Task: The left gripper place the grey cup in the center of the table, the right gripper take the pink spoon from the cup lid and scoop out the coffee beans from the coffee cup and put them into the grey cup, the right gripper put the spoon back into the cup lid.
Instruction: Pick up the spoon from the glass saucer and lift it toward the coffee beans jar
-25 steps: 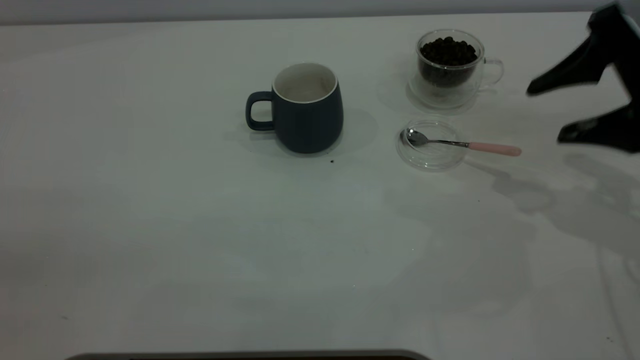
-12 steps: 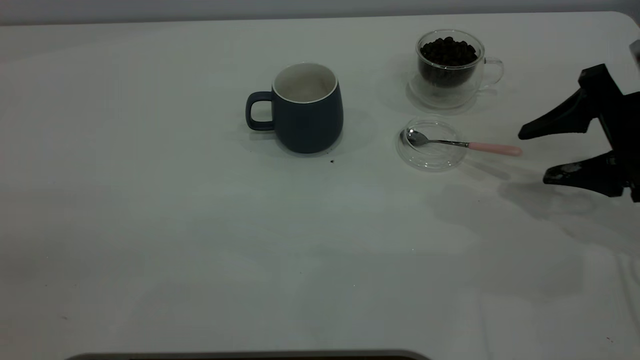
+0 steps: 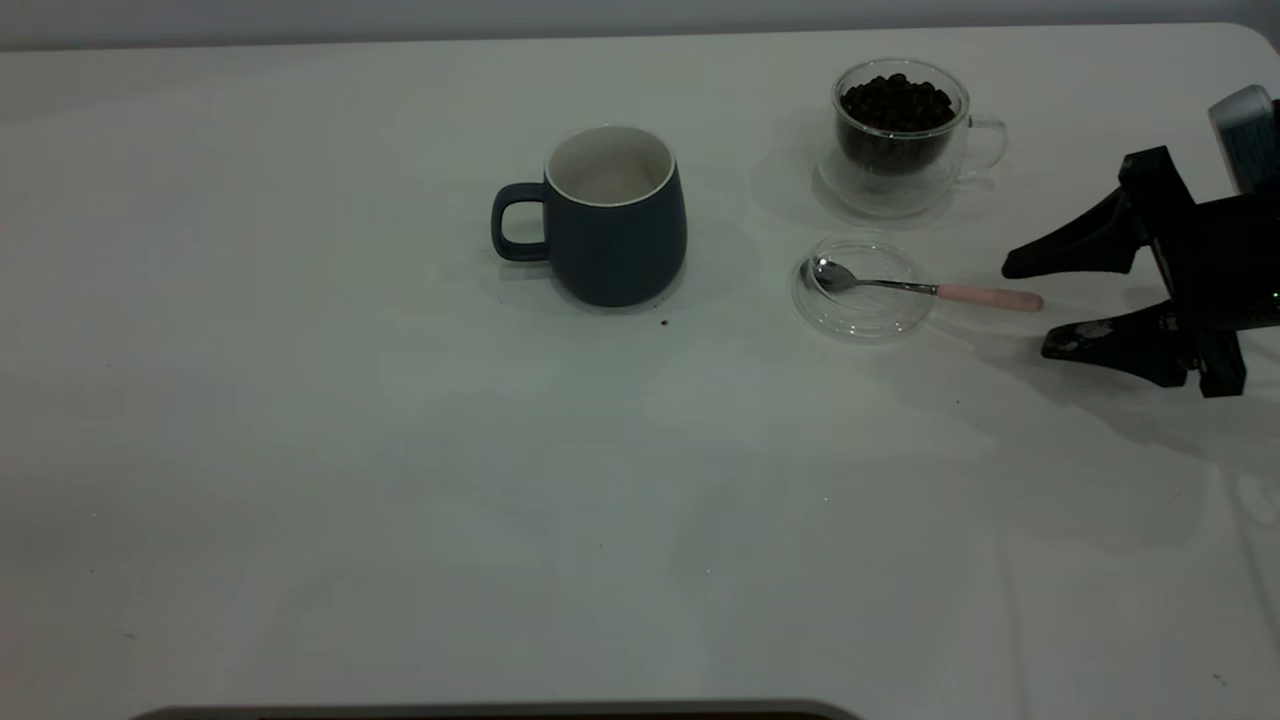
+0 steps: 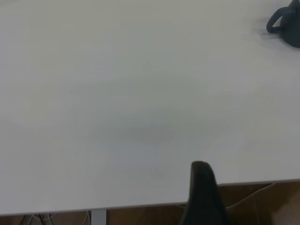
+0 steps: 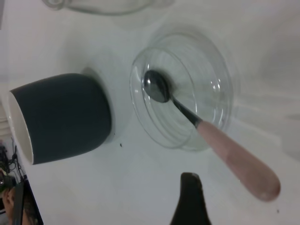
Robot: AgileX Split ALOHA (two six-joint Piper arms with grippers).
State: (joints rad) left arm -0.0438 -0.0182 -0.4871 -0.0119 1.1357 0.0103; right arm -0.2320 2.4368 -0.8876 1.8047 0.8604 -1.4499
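The grey cup (image 3: 610, 215) stands upright mid-table, handle to the left; it also shows in the right wrist view (image 5: 61, 117) and the left wrist view (image 4: 286, 28). The coffee cup (image 3: 900, 135) with coffee beans (image 3: 895, 100) stands at the back right. The pink spoon (image 3: 985, 297) lies with its bowl in the cup lid (image 3: 862, 310) and its handle sticking out to the right. My right gripper (image 3: 1025, 310) is open, low over the table, just right of the handle's end, not touching it. One of its fingers (image 5: 190, 197) shows beside the spoon (image 5: 234, 159) and lid (image 5: 211, 93).
My left arm is out of the exterior view; one finger (image 4: 201, 187) shows over the table's edge, far from the cup, with no second finger against it. A small dark speck (image 3: 664, 322) lies in front of the grey cup.
My right gripper has come down and moved left, from the upper right edge to just beside the spoon handle's end, still open. Cups, lid and spoon have not moved.
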